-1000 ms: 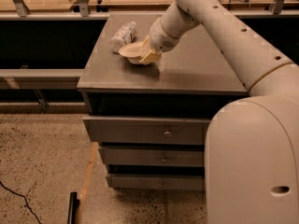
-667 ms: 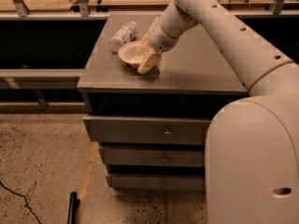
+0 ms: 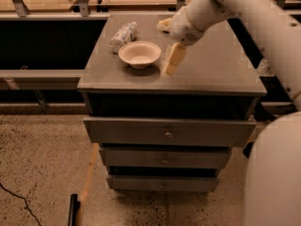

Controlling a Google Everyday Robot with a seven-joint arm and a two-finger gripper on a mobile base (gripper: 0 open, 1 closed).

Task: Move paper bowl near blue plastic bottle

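The paper bowl (image 3: 139,54) sits upright on the grey cabinet top (image 3: 211,74), left of centre. The blue plastic bottle (image 3: 123,36) lies on its side just behind and left of the bowl, almost touching its rim. My gripper (image 3: 172,59) hangs at the end of the white arm (image 3: 202,11), just right of the bowl and apart from it, pointing down at the cabinet top. It is open and holds nothing.
One finger of the open gripper shows above the top, partly hidden by the arm's wrist. The cabinet has drawers (image 3: 167,132) below. A dark shelf and rails run behind. The robot's white body (image 3: 273,173) fills the lower right.
The gripper has let go of the bowl and moved off to its right. The bowl, tilted in the gripper before, now rests flat next to the bottle.
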